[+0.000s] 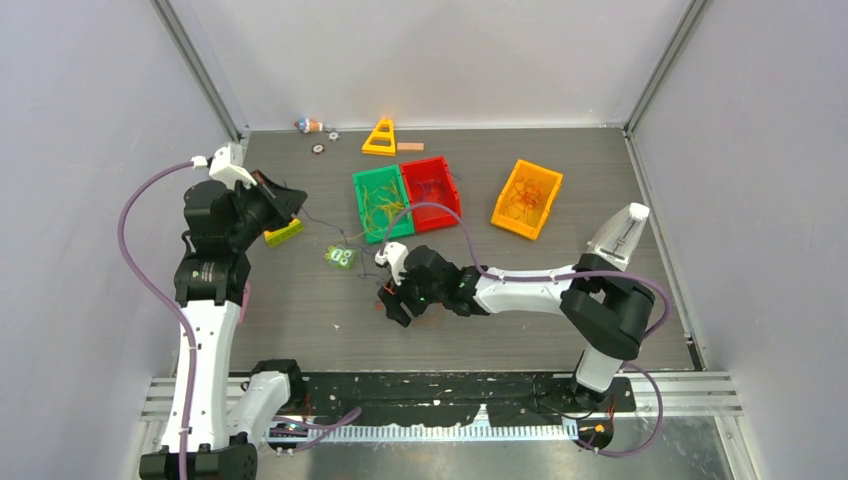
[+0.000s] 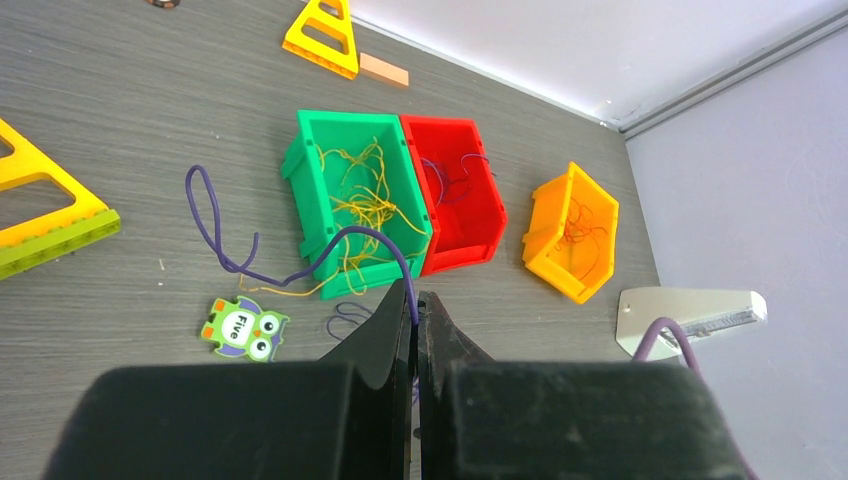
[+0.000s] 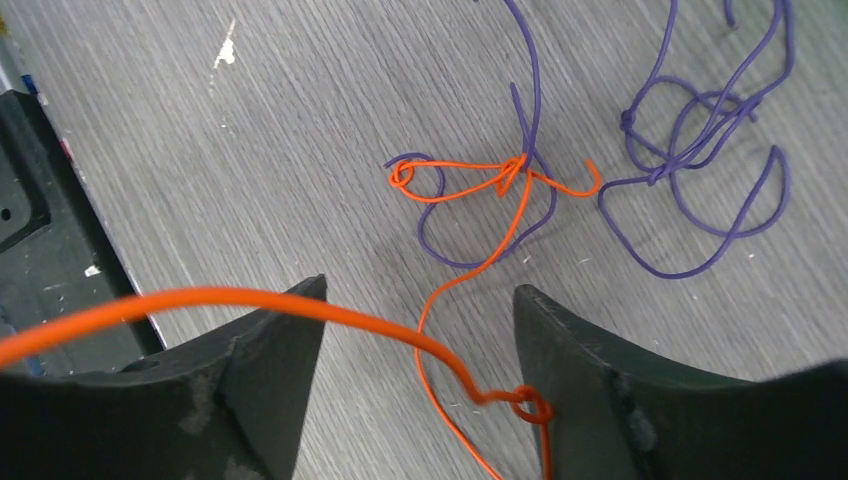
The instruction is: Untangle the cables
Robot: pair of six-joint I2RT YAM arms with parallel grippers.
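- Top view: my left hand (image 1: 288, 205) is at about 10 o'clock on the surface (image 1: 300, 310), and my right hand (image 1: 392, 305) is low near the middle. A green bin (image 1: 360, 205) and a red bin (image 1: 455, 200) stand side by side, touching, at 12 o'clock. An orange bin (image 1: 505, 200) stands apart at 1 o'clock.
- Left wrist view: the left hand is closed, its tips pinching a purple strand (image 2: 345, 233). The strand arches away toward 10 o'clock and ends in a curl in the air. Yellow cables (image 2: 365, 200) fill the green bin, and a few spill over its near wall. An owl card (image 2: 243, 328) lies at 8 o'clock from the fingertips.
- Right wrist view: the right hand is open, its fingers well apart. An orange cable (image 3: 300, 300) crosses the gap unclamped, with a small knot beside the right finger. At 12 o'clock it is knotted with a purple cable (image 3: 530, 90) on the surface. A separate purple tangle (image 3: 700, 150) lies at 2 o'clock.
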